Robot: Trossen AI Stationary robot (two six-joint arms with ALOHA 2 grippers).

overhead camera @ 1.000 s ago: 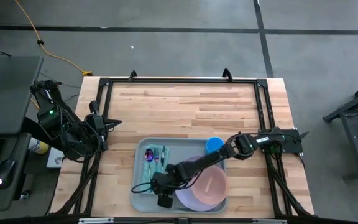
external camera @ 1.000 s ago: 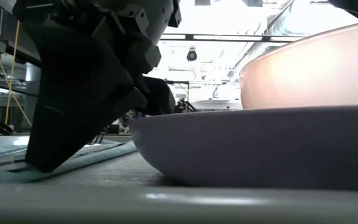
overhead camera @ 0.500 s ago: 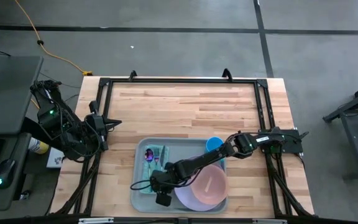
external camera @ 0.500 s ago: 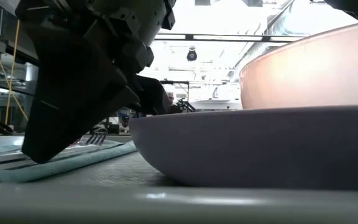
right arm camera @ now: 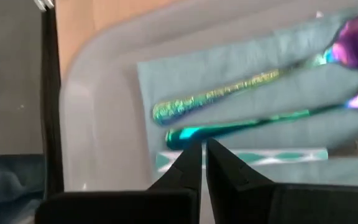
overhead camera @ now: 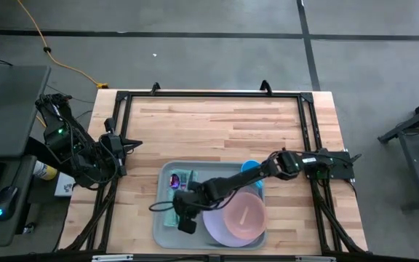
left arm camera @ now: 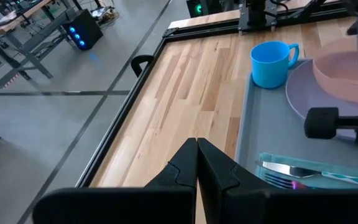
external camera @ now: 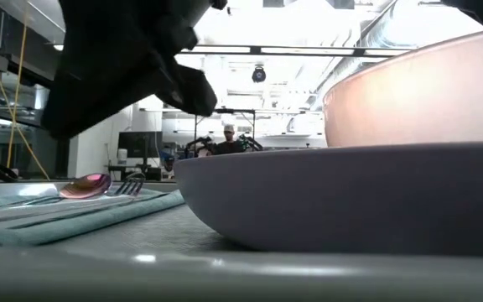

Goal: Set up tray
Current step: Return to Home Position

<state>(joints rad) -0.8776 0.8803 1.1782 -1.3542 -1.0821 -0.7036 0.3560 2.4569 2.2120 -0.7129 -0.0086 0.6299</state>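
Note:
The pale grey-blue tray (overhead camera: 164,227) lies at the table's near middle. On it are a teal folded cloth (overhead camera: 182,183) with an iridescent spoon (external camera: 86,186) and fork (external camera: 128,186), a blue cup (overhead camera: 249,169), and a lavender plate (overhead camera: 220,231) with a pink bowl (overhead camera: 244,215) on it. My right gripper (overhead camera: 180,209) hangs shut and empty above the tray's left part, over the utensils' handle ends (right arm camera: 216,102). My left gripper (left arm camera: 196,152) is shut and empty at the table's left edge.
The black frame rails (overhead camera: 209,94) run around the tabletop. Bare wood (overhead camera: 217,131) stretches from the tray to the far edge. My right arm (overhead camera: 231,185) lies low across the tray between the cup and the plate.
My right gripper has risen off the teal cloth and drawn a little toward the table's far left. The spoon and fork on the cloth now show in the low view. The cloth and utensils stay where they were.

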